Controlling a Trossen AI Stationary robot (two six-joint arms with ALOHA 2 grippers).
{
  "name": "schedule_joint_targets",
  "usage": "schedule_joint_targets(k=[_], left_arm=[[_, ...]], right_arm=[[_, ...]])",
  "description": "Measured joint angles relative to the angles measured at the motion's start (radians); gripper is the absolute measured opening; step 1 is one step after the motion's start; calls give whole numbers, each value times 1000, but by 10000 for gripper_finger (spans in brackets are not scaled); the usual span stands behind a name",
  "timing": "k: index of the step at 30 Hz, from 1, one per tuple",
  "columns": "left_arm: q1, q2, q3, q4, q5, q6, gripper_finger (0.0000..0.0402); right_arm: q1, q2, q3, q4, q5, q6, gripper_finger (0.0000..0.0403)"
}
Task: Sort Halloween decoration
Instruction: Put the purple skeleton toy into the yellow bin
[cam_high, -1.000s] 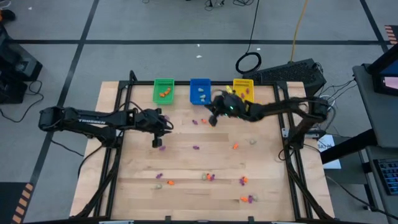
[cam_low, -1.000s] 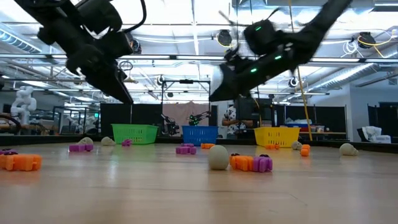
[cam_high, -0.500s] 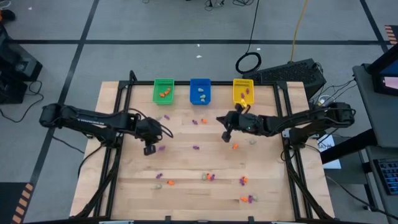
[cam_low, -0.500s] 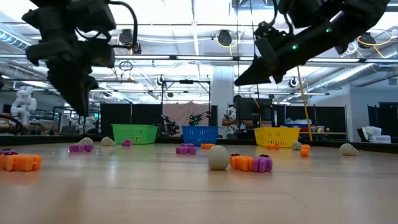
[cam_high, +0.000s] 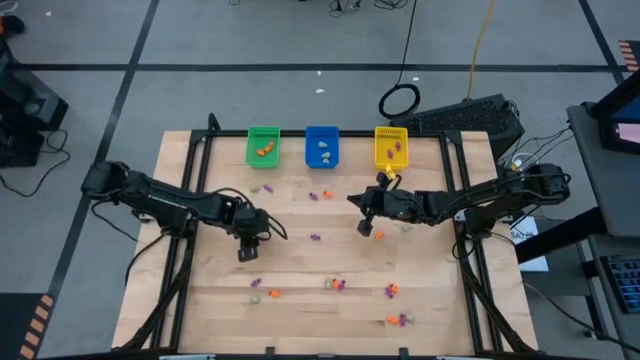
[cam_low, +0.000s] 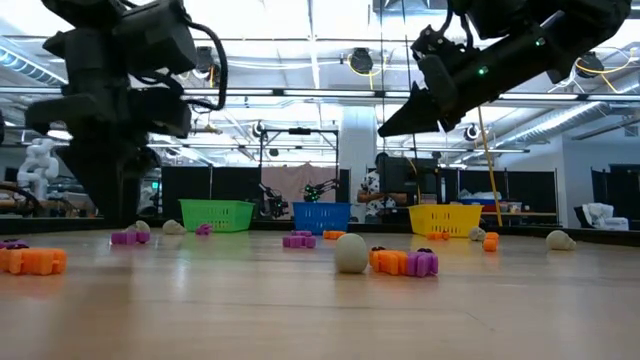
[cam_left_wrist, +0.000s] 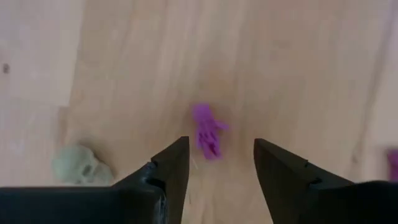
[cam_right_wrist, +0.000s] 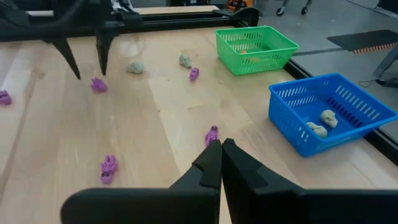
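Halloween decoration trinkets lie scattered over the wooden worktop (cam_high: 300, 290); one purple trinket (cam_left_wrist: 208, 130) sits on the wood between the spread fingers of the left gripper (cam_left_wrist: 216, 163). Over mid-worktop, the right gripper (cam_right_wrist: 220, 163) hangs with fingers pressed together, empty, near the blue bin (cam_high: 322, 146).

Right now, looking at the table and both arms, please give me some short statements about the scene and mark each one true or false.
1. The left gripper has its fingers open above a purple trinket. True.
2. The right gripper is open. False: its fingers are shut together.
3. The blue bin holds pale skull trinkets. True.
4. The green bin sits between the blue and yellow bins. False: blue is in the middle.
5. The right gripper holds a purple piece. False: nothing shows between its fingers.
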Motion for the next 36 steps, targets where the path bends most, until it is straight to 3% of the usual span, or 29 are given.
schedule_joint_targets(k=[5,9,19,31,36], left_arm=[[1,66,0,5,-63,-31,175],[1,100,3,2,-67,-30,151],[16,110,-1,77,-55,52,12],[150,130,67,594,-38,157,9],[193,217,176,680,20,214,9]], right_arm=[[0,0,0,-4,0,0,0],[0,0,0,-5,0,0,0],[20,-12,0,-26,-2,-46,0],[26,-195,0,-141,27,-107,0],[24,-294,0,-182,76,-140,0]])
